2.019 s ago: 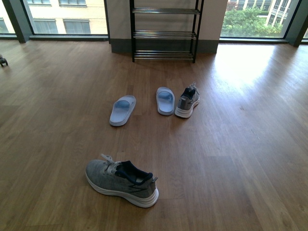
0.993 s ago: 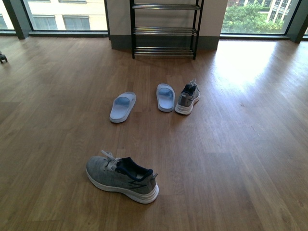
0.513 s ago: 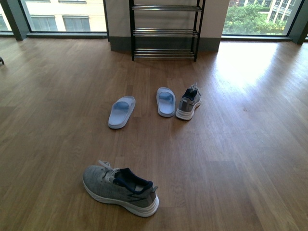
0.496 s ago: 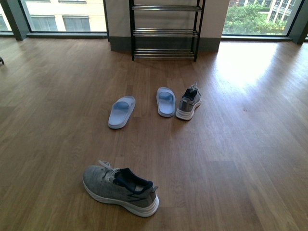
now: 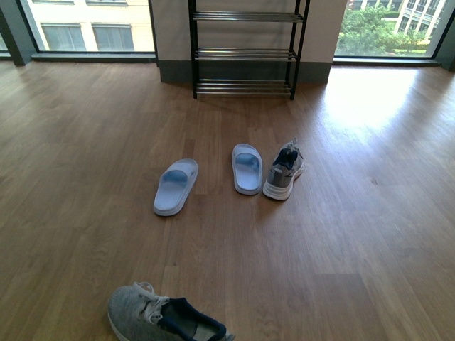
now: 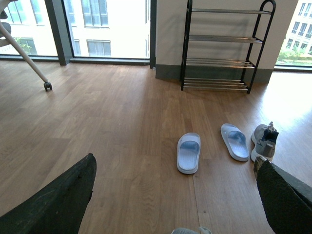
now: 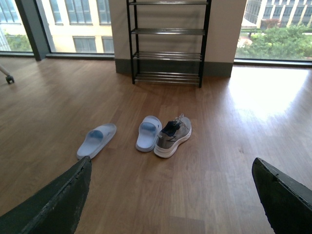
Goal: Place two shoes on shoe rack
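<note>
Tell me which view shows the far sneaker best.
Right wrist view: the far sneaker is largest there, side, laces and opening all clear, beside a slipper. Front view shows it smaller, heel-on. Left wrist view shows it small, near the picture's edge.

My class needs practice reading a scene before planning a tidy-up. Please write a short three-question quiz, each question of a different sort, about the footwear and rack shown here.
1. True or false: the nearer grey knit lace-up sneaker and the farther grey knit sneaker already sit on the black metal shoe rack.
2. Which lies right beside the farther sneaker? A a pale blue slide slipper; B a ball; C a box.
3. How many slide slippers lie on the brown wooden floor?
Key: 1 false, both sneakers are on the floor; 2 A; 3 two, counting the second slipper further left.
</note>
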